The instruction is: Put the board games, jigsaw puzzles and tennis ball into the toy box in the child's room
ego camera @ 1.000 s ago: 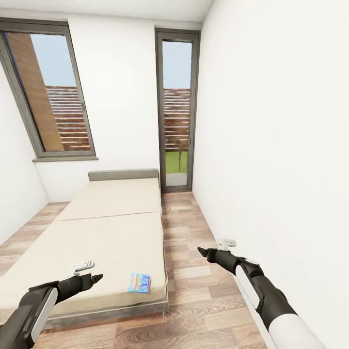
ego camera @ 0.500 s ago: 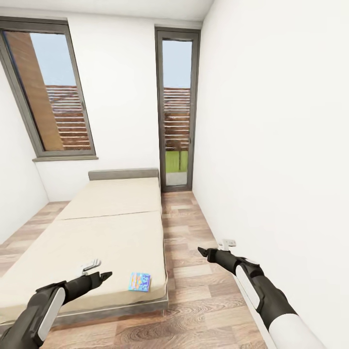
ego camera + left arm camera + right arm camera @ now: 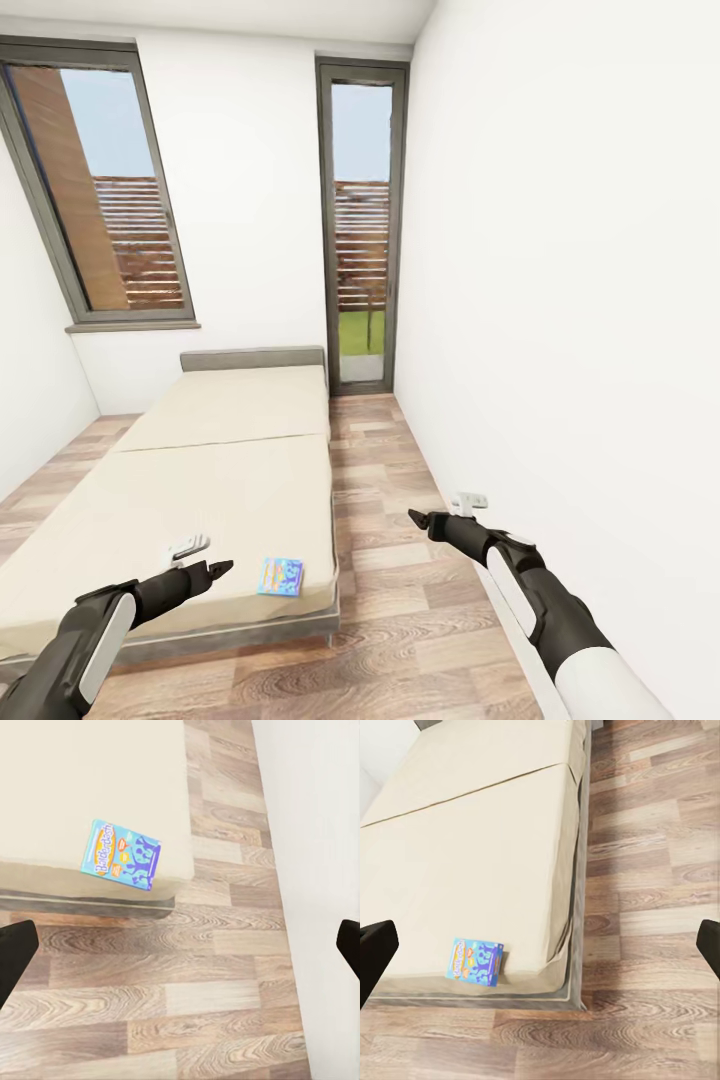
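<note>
Early in the task, by the look of it. Small blue board game [image 3: 281, 577] lying flat near the bed [image 3: 200, 470] foot corner, at 3 o'clock from the left hand [image 3: 218, 570], just beside, untouched. Left hand and right hand [image 3: 418, 518] both spread open, empty. Still to grasp and carry to the toy box.

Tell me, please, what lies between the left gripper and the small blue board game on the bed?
Only bare beige mattress: in the head view, nothing lies between the left gripper and the blue board game on the bed.
</note>
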Robot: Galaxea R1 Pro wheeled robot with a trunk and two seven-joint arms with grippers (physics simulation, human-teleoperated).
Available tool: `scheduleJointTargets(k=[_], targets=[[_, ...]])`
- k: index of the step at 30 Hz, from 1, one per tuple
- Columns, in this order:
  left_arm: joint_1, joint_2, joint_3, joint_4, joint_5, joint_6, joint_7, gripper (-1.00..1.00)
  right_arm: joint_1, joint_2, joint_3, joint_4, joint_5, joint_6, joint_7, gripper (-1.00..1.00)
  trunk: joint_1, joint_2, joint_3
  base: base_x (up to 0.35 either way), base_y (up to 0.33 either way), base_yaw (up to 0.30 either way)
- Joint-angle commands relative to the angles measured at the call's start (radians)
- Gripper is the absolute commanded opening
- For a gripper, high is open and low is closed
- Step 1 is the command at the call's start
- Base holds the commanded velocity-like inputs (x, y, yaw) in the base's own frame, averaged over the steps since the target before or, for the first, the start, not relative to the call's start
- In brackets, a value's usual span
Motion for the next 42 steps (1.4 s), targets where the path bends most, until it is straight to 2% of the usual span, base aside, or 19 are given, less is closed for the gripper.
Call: scheduleJointTargets(k=[1, 22, 42], targets=[[0.0, 0.0, 0.002, 0.0, 0.003, 0.007, -0.003, 1.0, 0.0, -0.001, 0.002, -0.001, -0.006, 0.004, -0.001, 1.0, 0.0, -0.001, -0.001, -0.023, -0.059, 0.0], [0.0, 0.0, 0.002, 0.0, 0.005, 0.005, -0.003, 1.0, 0.0, 0.001, 0.003, -0.002, -0.006, 0.003, 0.001, 1.0, 0.0, -0.001, -0.001, -0.004, -0.095, 0.004], [0.0, 0.0, 0.002, 0.0, 0.003, 0.005, -0.003, 1.0, 0.0, 0.005, 0.006, -0.002, -0.004, 0.004, 0.0, 1.0, 0.0, -0.001, -0.001, 0.006, -0.079, 0.202]])
